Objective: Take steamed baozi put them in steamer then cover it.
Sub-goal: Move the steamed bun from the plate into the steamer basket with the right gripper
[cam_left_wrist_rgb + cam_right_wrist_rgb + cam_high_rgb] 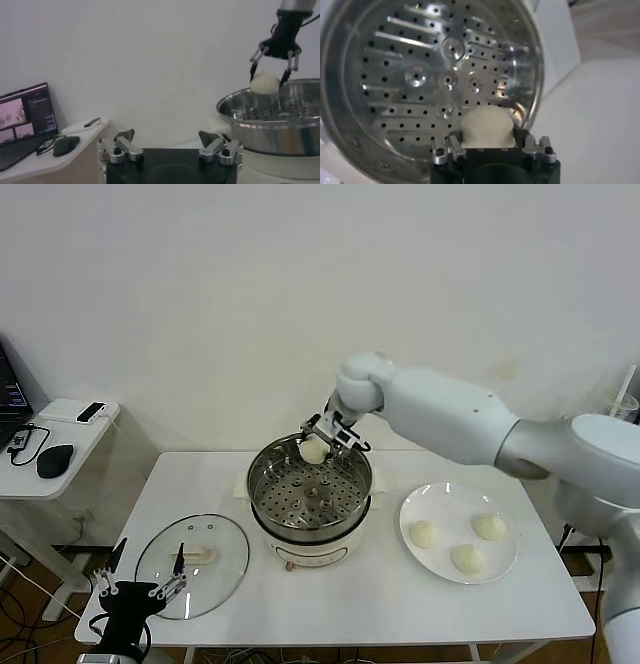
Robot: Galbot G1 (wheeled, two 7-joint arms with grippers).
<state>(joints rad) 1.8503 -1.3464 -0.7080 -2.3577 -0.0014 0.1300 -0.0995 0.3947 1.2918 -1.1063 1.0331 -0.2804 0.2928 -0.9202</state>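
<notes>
Glass lid lies flat left of steamer, leaving pot open. Left gripper parked at lid's near edge, fingers apart, empty. Right gripper clamps baozi above steamer's far rim, poised over perforated tray. Three baozi wait on plate right of steamer.

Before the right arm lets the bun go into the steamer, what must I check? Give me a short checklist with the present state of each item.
1. Bun held firmly: ok. The right gripper is shut on one baozi.
2. Bun over the pot, not outside it: ok. It hangs above the far rim of the steamer, inside the wall.
3. Perforated tray free: ok. Nothing lies on it.
4. Bun low enough for a soft drop: not ok. It is above rim level, clear of the tray.
5. Cover out of the way: ok. It lies on the table to the robot's left of the pot.
6. Left gripper clear: ok. It is open, near the front table edge by the cover.
</notes>
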